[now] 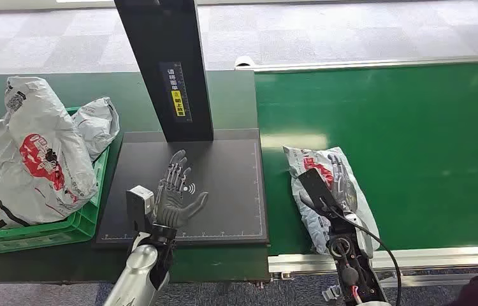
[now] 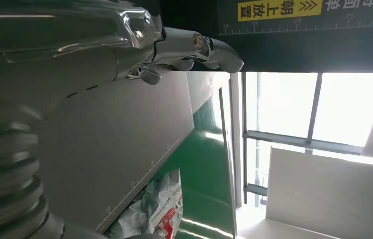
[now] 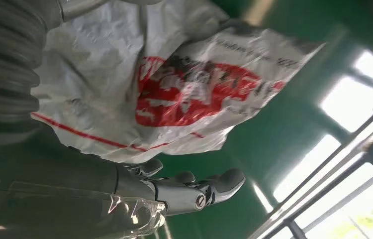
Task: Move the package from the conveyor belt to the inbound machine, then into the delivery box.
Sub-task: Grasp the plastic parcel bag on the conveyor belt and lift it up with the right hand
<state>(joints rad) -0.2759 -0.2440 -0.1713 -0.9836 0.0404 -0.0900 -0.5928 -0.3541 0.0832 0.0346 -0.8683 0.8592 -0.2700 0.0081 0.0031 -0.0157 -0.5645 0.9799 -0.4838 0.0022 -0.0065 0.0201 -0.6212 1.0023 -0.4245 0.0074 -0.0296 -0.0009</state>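
A grey plastic package [image 1: 301, 160] with red print lies on the green conveyor belt [image 1: 408, 140], near its front edge and just right of the inbound machine's black plate [image 1: 224, 166]. My right hand [image 1: 338, 182] lies over the package with its fingers stretched out along it. In the right wrist view the package [image 3: 184, 94] sits against the palm, and the fingers [image 3: 194, 191] run straight beside it. My left hand [image 1: 176, 191] hovers open, palm down, over the black plate. The left wrist view shows its fingers [image 2: 194, 47] extended, the plate [image 2: 110, 144] and the package [image 2: 159, 209] beyond it.
The machine's black column [image 1: 169, 64] rises behind the plate. A green delivery crate [image 1: 45, 233] at the left holds large grey packages [image 1: 39, 153]. The belt's metal rail [image 1: 415, 256] runs along the front.
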